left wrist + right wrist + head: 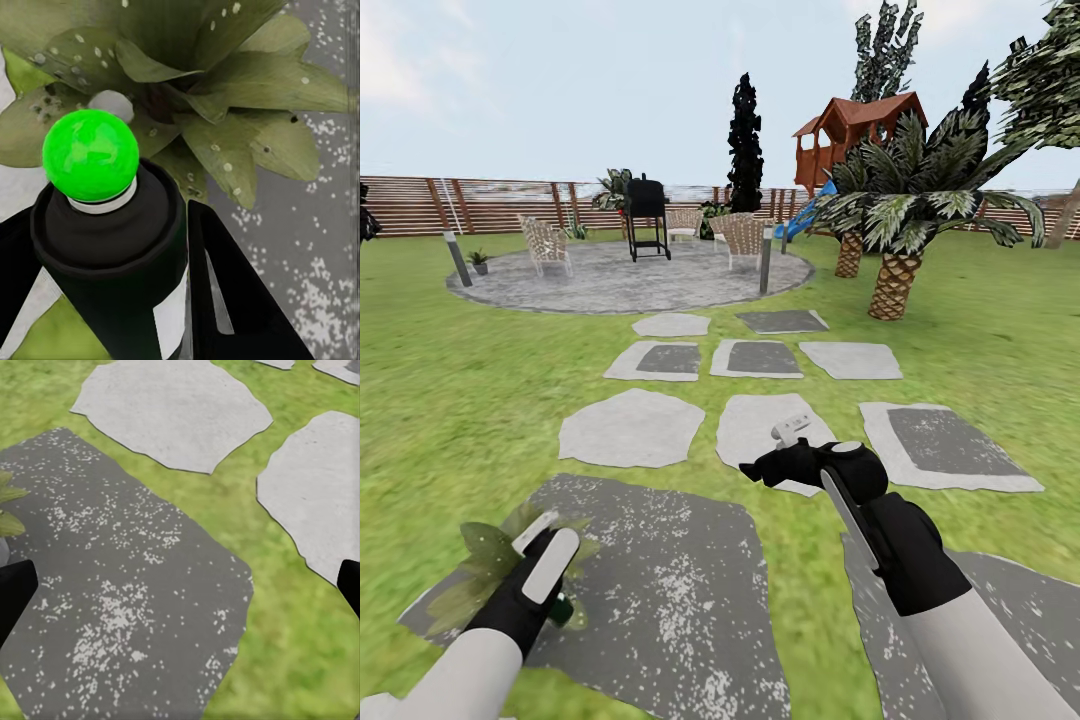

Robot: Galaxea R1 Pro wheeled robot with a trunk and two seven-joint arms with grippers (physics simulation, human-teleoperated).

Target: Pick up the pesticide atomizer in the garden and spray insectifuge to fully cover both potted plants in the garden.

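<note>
My left gripper (pixel 548 548) is shut on the pesticide atomizer (pixel 112 262), a dark bottle with a white label and a bright green ball tip (pixel 90 154). Its black fingers (pixel 225 300) clamp the bottle's sides. The tip points at a potted plant (pixel 225 97) with pale-speckled leaves, close below it. In the head view this plant (pixel 485 565) sits at the edge of a dark paving slab (pixel 660 580), partly hidden by my left hand. A second potted plant (pixel 479 262) in a small grey pot stands far off on the round patio. My right gripper (pixel 775 452) hovers open and empty over the paving (pixel 120 585).
This is the garden: lawn with stepping stones (pixel 630 428) leading to a round stone patio (pixel 620 275) with wicker chairs, a black grill (pixel 647 215) and grey bollard lamps (pixel 457 258). Palms (pixel 895 240) stand at the right, a playhouse (pixel 850 135) and slat fence (pixel 500 205) behind.
</note>
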